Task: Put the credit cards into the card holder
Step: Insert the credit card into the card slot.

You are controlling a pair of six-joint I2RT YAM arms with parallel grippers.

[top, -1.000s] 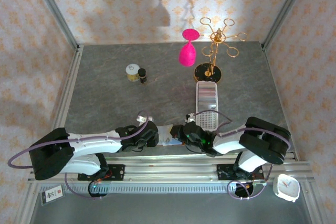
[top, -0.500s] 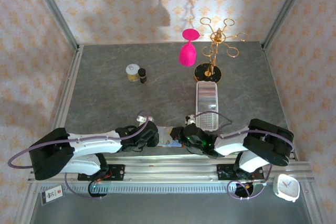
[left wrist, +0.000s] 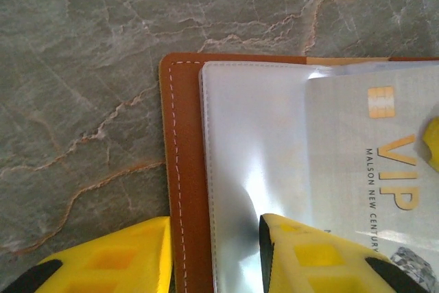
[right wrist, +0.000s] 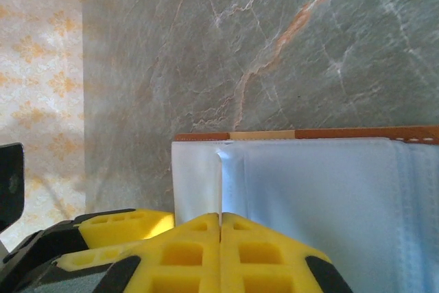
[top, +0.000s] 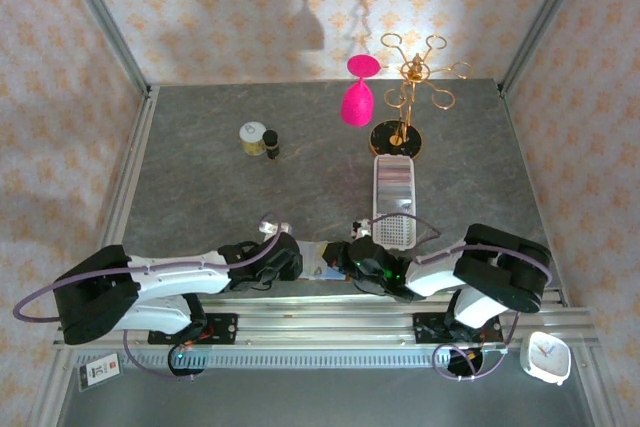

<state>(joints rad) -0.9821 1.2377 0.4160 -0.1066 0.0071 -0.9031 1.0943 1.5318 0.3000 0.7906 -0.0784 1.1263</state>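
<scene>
where the two arms meet at the near edge of the grey marbled table (top: pixel 200 197), the card holder (left wrist: pixel 184 169) lies open and flat between them. its reddish-brown leather border faces up, and a clear sleeve (left wrist: pixel 254 149) is spread over the inside. a pale credit card (left wrist: pixel 384 169) with a gold chip and the letters "vip" sits on the right part of that sleeve. it seems to lie under the glossy film, though i cannot tell how far in it is.

the left gripper (left wrist: pixel 215 228) has its yellow jaws parted. one finger is over the bare table just beside the holder's left edge and the other is over the sleeve, so the stitched brown border shows in the gap. nothing is pinched between them.

the right gripper (right wrist: pixel 219 219) has its jaws pressed fully together with nothing visible between them. its tips are over the pale sleeve, and the holder's brown rim runs just beyond.

farther back on the table a white perforated tray (top: pixel 393 197) lies in front of a gold rack (top: pixel 405 97), with a pink glass (top: pixel 358 95) beside the rack. a small white-lidded jar (top: pixel 253 136) and a dark bottle (top: pixel 271 144) stand close together to the left, well apart from the holder. a white clock (top: pixel 546 357) sits past the right arm's base.
</scene>
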